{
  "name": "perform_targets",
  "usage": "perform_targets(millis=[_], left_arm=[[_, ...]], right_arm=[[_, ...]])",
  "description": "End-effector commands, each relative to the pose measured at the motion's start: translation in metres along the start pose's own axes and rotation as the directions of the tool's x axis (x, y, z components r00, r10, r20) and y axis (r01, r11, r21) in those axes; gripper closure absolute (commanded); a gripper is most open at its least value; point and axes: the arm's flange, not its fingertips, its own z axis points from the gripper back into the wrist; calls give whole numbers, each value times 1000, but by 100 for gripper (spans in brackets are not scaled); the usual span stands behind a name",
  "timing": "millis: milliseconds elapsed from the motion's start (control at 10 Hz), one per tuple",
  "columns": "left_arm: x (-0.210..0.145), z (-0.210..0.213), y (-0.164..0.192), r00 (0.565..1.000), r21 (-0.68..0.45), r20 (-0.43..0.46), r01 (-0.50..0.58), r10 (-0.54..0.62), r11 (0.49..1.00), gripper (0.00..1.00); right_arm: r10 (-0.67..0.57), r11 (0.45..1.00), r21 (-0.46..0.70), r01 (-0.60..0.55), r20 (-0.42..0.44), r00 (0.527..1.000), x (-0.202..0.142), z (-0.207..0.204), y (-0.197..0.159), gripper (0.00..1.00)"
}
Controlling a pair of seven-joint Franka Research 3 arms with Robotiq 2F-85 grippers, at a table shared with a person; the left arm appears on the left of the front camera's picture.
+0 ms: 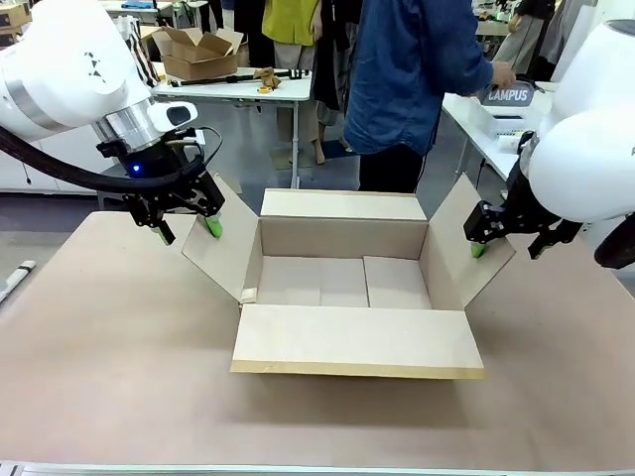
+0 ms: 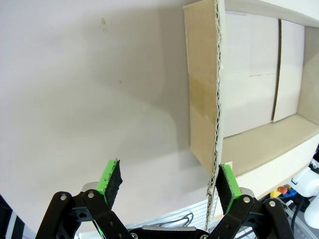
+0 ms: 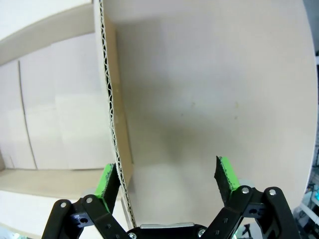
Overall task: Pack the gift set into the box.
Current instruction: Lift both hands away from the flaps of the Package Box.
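Observation:
The box (image 1: 337, 281) lies open in the middle of the table, its four flaps spread outward. My left gripper (image 1: 189, 230) hovers open over the box's left flap (image 2: 202, 99); in the left wrist view (image 2: 169, 181) the flap's raw edge runs between the fingers, close against the right pad (image 2: 227, 180). My right gripper (image 1: 508, 246) is open over the right flap (image 3: 117, 99), whose edge passes just inside the left pad (image 3: 107, 180) of that gripper (image 3: 167, 179). The gift set (image 1: 508, 97), showing its "CAMPUS" cloth, sits on a side table at the far right, with a person's hand (image 1: 502, 73) on it.
The person in a blue jacket (image 1: 417, 69) stands behind the box, turned toward the side table (image 1: 466, 119). A smaller cardboard box (image 1: 201, 52) sits on a distant white table. Bare brown tabletop (image 1: 119, 337) surrounds the box on the left, front and right.

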Motion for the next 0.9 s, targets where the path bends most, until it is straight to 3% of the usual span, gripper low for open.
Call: perform_targets(millis=[0,800], left_arm=[[0,3,-1,1000,24,3,-12,12,1000,0],[0,3,-1,1000,24,3,-12,12,1000,0]], right_arm=[[-3,1000,11,3,-8,1000,1,3,-2,0],[-3,1000,11,3,-8,1000,1,3,-2,0]])
